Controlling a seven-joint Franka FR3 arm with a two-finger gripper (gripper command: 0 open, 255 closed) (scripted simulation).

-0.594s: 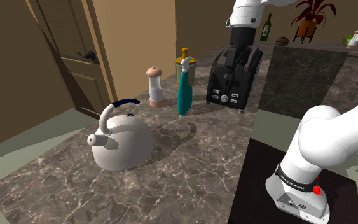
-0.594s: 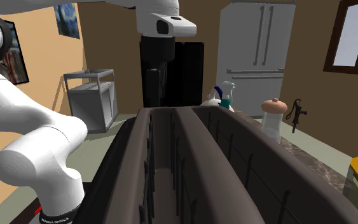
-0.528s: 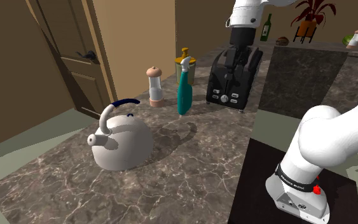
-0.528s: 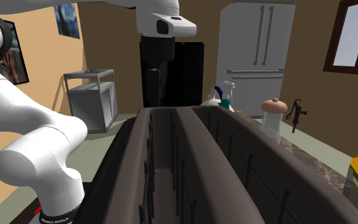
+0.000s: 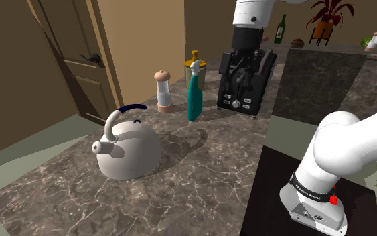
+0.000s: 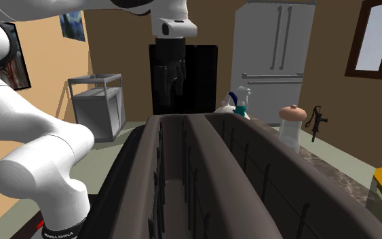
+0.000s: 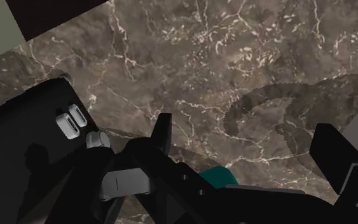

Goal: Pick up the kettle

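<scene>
**Open claw up by the toaster, kettle untouched across the counter**

To be lifted: a white, round-bodied kettle (image 5: 132, 153). Stands upright on the dark brown marbled counter (image 5: 200, 181), well apart from the claw and far below it, off toward the shoulder view's left. Points its short spout (image 5: 103, 147) away from the claw. Carries an arched white handle with a dark-blue grip (image 5: 130, 108) over the lid as its highest part, so probably the natural hold for a descent from above. Lid on, so no telling whether any water sits inside.

Hanging fingers-down: the all-black two-finger claw (image 7: 245, 127), its black fingers (image 7: 161, 130) spread wide with marble and part of the teal spray bottle in view between them and nothing held. Likely kept open and high to pass over the clutter on the way across.

Just beside and below the claw: a black two-slot toaster (image 5: 260, 90), both long slots (image 6: 176, 170) empty in the second exterior view. Between claw and kettle, nearer the claw: a slim teal spray bottle (image 5: 194, 97) with a white top, its contents hidden by the opaque wall. Beyond the bottle, a white grinder with a pinkish cap (image 5: 164, 92). Both upright and, by my reading, worth skirting on the approach.

Far behind the claw, on a raised ledge: a green wine bottle (image 5: 281, 30) and a red-leaved plant in an orange pot (image 5: 323, 30).
</scene>
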